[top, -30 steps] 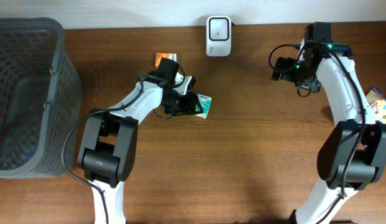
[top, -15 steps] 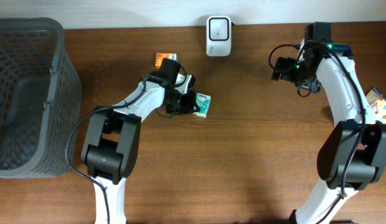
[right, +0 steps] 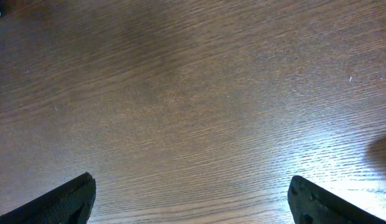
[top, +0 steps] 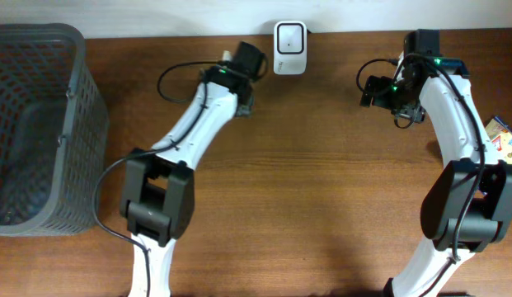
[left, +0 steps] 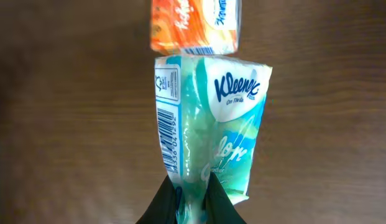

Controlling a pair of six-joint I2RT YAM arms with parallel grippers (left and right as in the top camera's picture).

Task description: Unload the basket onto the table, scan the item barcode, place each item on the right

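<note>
Left fingers (left: 156, 210) pinching tissue pack (left: 214, 118) (barcode (left: 170, 138) showing), moved near scanner (top: 289, 37), right fingers (right: 62, 200) spread

You have a teal-and-white Kleenex tissue pack (left: 208, 124) pinched by its near end in the left gripper (left: 191, 198), the soft wrapper crumpled at the grip and its length running straight out from the fingertips. Its barcode (left: 170, 140) runs along the long edge on the left of the wrist view. The white scanner (top: 289, 36) sits just beside that gripper, at the table's far edge.
</note>
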